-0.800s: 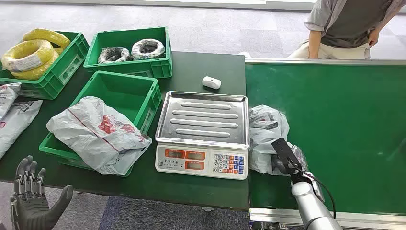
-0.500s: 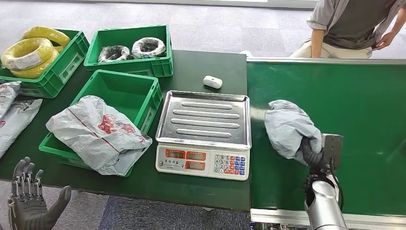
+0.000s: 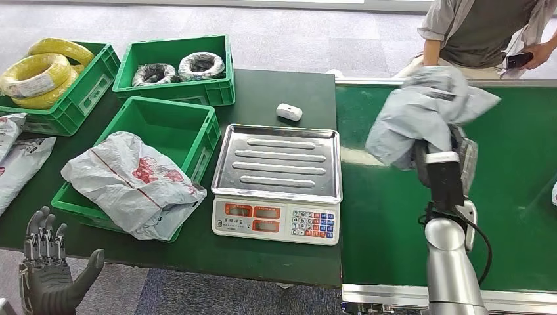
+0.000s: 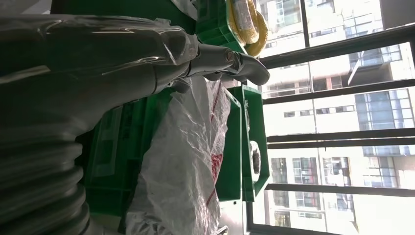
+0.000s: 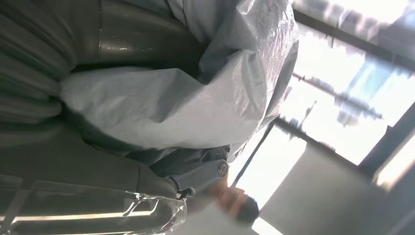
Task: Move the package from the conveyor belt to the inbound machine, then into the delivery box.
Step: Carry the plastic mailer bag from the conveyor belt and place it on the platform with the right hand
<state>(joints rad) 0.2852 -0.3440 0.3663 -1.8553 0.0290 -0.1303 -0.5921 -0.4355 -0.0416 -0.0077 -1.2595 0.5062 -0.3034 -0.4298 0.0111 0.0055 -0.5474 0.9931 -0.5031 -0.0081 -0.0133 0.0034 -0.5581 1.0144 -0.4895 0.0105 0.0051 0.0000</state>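
Above the belt (image 3: pixel 506 197), the right hand (image 3: pixel 439 149) holds the grey package (image 3: pixel 420 113) up in the air, to the right of the scale (image 3: pixel 278 180). Its fingers are wrapped around the bag. Down by the near edge of the table (image 3: pixel 276 262), the left hand (image 3: pixel 47 275) is empty, fingers spread. A white bag (image 3: pixel 131 184) lies over a green bin (image 3: pixel 164 125).

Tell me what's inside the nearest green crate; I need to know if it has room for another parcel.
A white plastic parcel with red print lies over the near rim of the nearest green crate. The far part of its floor looks bare. The near part is covered by the parcel.
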